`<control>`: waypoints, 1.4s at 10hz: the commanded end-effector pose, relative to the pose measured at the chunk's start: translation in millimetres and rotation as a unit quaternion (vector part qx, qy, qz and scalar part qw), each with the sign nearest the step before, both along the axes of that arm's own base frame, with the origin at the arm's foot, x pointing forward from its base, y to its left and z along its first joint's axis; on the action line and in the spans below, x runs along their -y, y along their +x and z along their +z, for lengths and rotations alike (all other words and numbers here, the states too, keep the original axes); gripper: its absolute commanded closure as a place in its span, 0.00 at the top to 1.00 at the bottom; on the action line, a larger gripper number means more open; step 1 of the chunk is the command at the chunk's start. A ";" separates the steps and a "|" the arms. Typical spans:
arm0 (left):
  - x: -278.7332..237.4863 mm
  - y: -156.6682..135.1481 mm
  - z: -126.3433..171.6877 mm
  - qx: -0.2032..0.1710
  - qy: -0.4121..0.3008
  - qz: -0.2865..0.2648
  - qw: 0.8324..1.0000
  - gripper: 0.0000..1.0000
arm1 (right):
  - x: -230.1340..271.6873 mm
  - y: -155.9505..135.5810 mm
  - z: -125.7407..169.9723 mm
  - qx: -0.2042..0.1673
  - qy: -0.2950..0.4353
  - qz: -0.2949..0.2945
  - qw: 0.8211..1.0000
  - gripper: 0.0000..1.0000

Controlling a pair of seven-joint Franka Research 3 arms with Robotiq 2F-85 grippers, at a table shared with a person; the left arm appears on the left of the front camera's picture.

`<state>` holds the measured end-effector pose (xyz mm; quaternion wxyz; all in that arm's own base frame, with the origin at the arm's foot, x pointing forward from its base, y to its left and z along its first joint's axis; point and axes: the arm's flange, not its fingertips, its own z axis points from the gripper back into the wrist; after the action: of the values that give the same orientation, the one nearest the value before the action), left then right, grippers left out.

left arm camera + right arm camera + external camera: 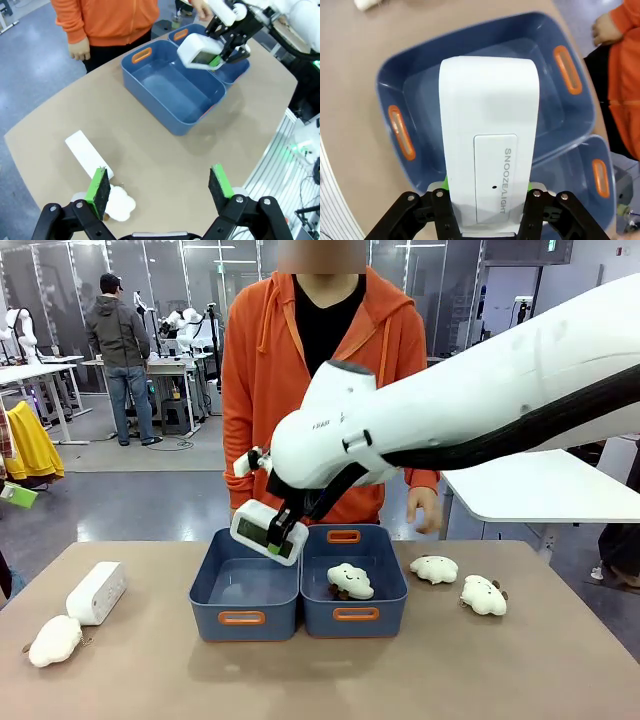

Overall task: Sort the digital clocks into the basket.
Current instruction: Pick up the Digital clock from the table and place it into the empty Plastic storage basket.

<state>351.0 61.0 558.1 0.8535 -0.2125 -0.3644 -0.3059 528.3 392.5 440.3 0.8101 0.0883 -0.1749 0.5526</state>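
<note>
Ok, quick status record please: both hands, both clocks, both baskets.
right hand: shut on held clock, above left basket
left hand: open, holding nothing
second clock: on table, left side, beside a plush toy
left basket: empty
right basket: holds another plush toy

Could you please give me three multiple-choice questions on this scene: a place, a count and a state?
1. Where is the clock in the right gripper?
A. Over the empty basket
B. In the other basket
C. In the person's hand
2. How many plush toys lie on the table?
A. One
B. Three
C. Five
3. The left gripper is:
A. Open
B. Shut on a clock
C. Shut on a toy
Key: 1 A, held above that basket; 2 B, one left, two right; 3 A, pads apart, nothing between.
</note>
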 end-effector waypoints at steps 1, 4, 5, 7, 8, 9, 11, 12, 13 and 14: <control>-1.1 0.8 1.3 0.001 -0.008 -0.009 1.000 1.00 | -17.6 1.4 -10.9 -0.018 -0.012 0.012 1.000 0.22; -1.1 0.8 1.3 0.001 -0.008 -0.009 1.000 1.00 | -21.0 -6.4 -58.4 -0.023 -0.032 -0.016 0.999 0.22; -1.1 0.8 1.3 0.001 -0.008 -0.009 1.000 1.00 | -19.8 -9.4 -61.8 -0.019 -0.036 -0.018 0.999 0.65; -1.1 0.8 1.3 0.001 -0.008 -0.009 1.000 1.00 | -15.3 -13.0 -60.8 -0.016 -0.035 -0.023 0.999 0.88; -1.1 0.8 1.3 0.001 -0.008 -0.009 1.000 1.00 | -13.1 -16.7 -58.4 -0.016 -0.030 -0.026 0.999 0.94; -1.1 0.8 1.3 0.001 -0.008 -0.009 1.000 1.00 | -9.8 -23.1 -53.7 -0.015 -0.019 -0.028 0.999 1.00; -1.1 0.8 1.3 0.001 -0.008 -0.009 1.000 1.00 | 16.7 -41.0 -35.4 -0.026 0.012 -0.028 0.999 1.00; -1.1 0.8 1.3 0.001 -0.008 -0.009 1.000 1.00 | -16.4 -11.3 -51.3 -0.021 -0.023 -0.018 0.999 1.00; -1.1 0.8 1.3 0.001 -0.008 -0.009 1.000 1.00 | -16.4 -11.3 -51.3 -0.021 -0.023 -0.018 0.999 1.00; -1.1 0.8 1.3 0.001 -0.008 -0.009 1.000 1.00 | -16.4 -11.3 -51.3 -0.021 -0.023 -0.018 0.999 1.00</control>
<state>351.0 61.1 558.0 0.8536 -0.2127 -0.3642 -0.3058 511.6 402.9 391.7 0.8265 0.0828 -0.1482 0.5368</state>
